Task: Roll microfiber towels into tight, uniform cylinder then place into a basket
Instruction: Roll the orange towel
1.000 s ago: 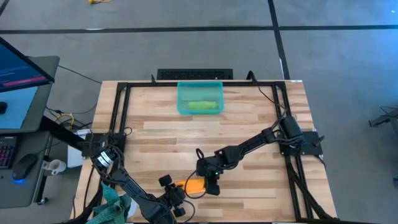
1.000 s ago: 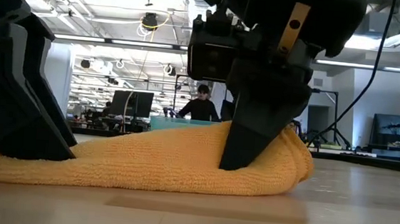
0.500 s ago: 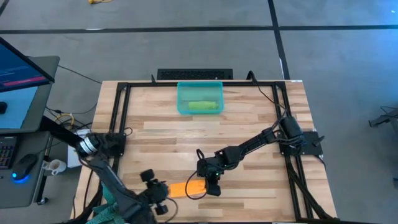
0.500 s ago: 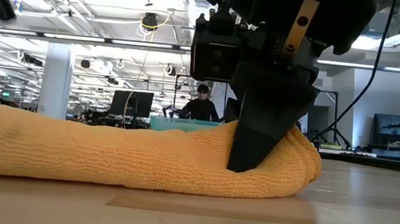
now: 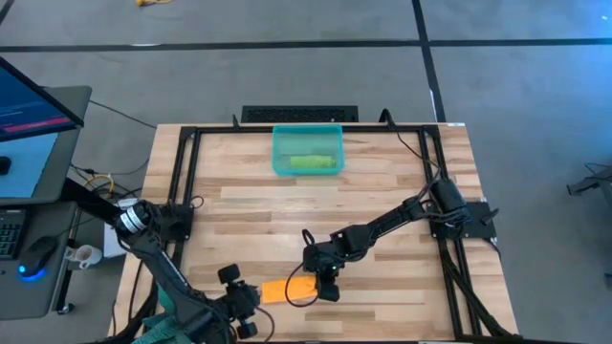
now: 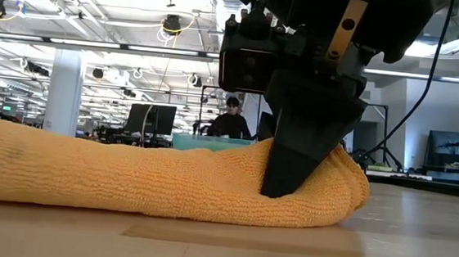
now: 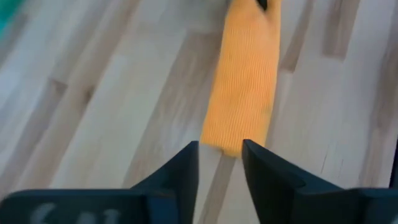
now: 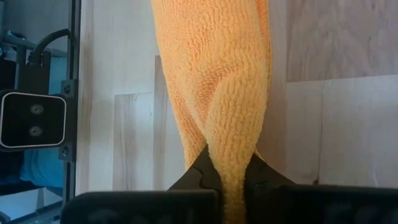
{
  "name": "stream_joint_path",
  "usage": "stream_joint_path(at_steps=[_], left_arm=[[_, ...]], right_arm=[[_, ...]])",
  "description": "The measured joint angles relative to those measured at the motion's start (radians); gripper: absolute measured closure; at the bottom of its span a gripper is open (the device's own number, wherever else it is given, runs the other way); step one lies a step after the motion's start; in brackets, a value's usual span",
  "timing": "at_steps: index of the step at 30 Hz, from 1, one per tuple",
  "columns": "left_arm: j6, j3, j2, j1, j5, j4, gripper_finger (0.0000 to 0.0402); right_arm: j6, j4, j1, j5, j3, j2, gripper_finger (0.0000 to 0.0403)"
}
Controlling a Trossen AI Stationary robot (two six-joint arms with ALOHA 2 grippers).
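Down at the table's near edge, the left gripper (image 5: 251,298) hovers just off one end of the bright orange microfibre towel (image 5: 285,289), fingers apart and empty — while the right gripper (image 5: 319,287) pinches the other end. Farther back, the translucent teal plastic basket (image 5: 282,163) holds a rolled lime-green towel (image 5: 311,162).

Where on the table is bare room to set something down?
Free: the wood between the basket and the arms, and both sides of the basket. Crowded: the near edge, where the right end effector pinches the orange towel and the left end effector waits.
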Motion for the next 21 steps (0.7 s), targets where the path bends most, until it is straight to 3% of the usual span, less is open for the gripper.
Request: stream_joint_path(at_steps=[5, 9, 12, 17, 21], left_arm=[[0.034, 0.0, 0.0, 0.058, 0.147, 0.001, 0.0229], [0.205, 0.001, 0.0, 0.091, 0.258, -0.038, 0.02], [0.224, 0.002, 0.0, 0.088, 0.27, -0.168, 0.0197], [0.072, -0.005, -0.007, 0.068, 0.235, -0.439, 0.0211], [0.035, -0.1, -0.075, 0.047, 0.238, -0.351, 0.0233]], right_arm=[[0.0, 0.001, 0.0, 0.002, 0.0, 0.0, 0.0372], [0.0, 0.002, 0.0, 0.002, 0.0, 0.0, 0.037], [0.0, 0.002, 0.0, 0.002, 0.0, 0.0, 0.0377], [0.0, 0.003, 0.0, 0.002, 0.0, 0.0, 0.0375], [0.0, 0.009, 0.0, 0.002, 0.0, 0.0, 0.0369]])
